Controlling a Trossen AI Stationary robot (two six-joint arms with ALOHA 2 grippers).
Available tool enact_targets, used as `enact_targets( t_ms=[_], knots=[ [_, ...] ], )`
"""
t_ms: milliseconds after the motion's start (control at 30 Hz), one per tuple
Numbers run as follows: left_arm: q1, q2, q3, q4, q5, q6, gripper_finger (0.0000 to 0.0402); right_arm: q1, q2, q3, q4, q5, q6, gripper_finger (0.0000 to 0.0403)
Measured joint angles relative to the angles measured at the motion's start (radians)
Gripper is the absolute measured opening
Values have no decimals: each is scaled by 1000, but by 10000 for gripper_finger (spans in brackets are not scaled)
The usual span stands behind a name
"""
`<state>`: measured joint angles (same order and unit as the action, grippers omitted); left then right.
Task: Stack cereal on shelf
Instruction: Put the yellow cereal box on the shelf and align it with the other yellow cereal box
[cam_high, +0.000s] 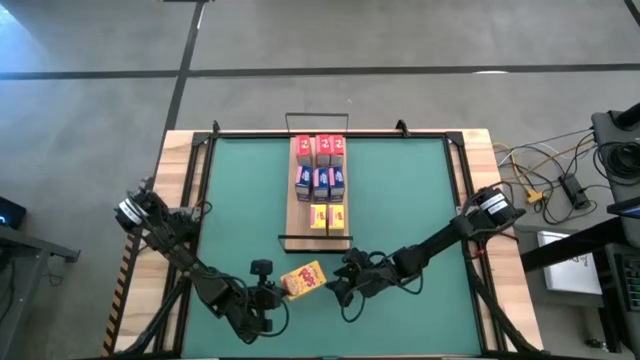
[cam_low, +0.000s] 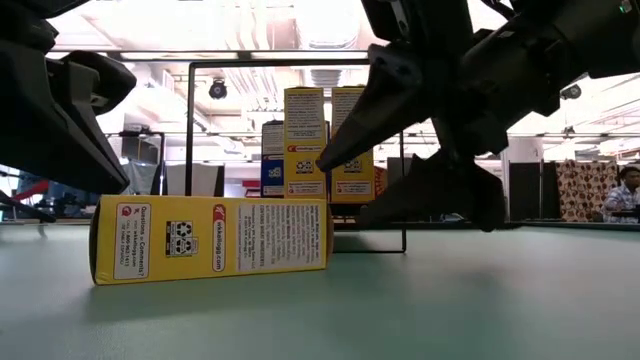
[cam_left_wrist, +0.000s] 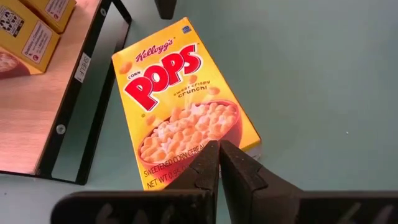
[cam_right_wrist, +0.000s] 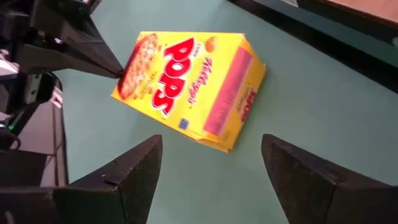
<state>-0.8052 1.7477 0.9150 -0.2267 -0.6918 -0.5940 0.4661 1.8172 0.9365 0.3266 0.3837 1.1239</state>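
The green mat (cam_high: 400, 200) covers the table inside a light-wood border, and the shelf (cam_high: 296, 225), a long pale board with a thin black wire frame at its ends, lies along the mat's middle toward twelve o'clock. Eight cereal boxes stand on it in rows: three red boxes (cam_high: 319, 149) at the twelve o'clock end, three blue boxes (cam_high: 320, 181) behind them toward six, then two yellow boxes (cam_high: 327, 216) nearest the six o'clock end.

The left arm reaches in from about ten o'clock. The left gripper (cam_left_wrist: 217, 165) has its fingers pressed together, holding nothing, their tips over the bottom end of the ninth box.

The right arm comes in from about three o'clock. The right gripper (cam_right_wrist: 211, 168) sits just at three o'clock of that box, its fingers spread wide and empty; whether they touch it cannot be told.

That ninth box, a yellow Corn Pops box (cam_high: 303, 279), lies flat on the mat with its printed front up, at six o'clock of the shelf's end frame and just clear of it, between the two grippers. In the low view it rests on its back on the mat.
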Motion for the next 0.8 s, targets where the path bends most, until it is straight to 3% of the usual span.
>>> enact_targets(
  t_ms=[800],
  knots=[
    [-28,0,-1,-10,23,-44,0,-31,-5,1,62,-25,11,294]
  ],
)
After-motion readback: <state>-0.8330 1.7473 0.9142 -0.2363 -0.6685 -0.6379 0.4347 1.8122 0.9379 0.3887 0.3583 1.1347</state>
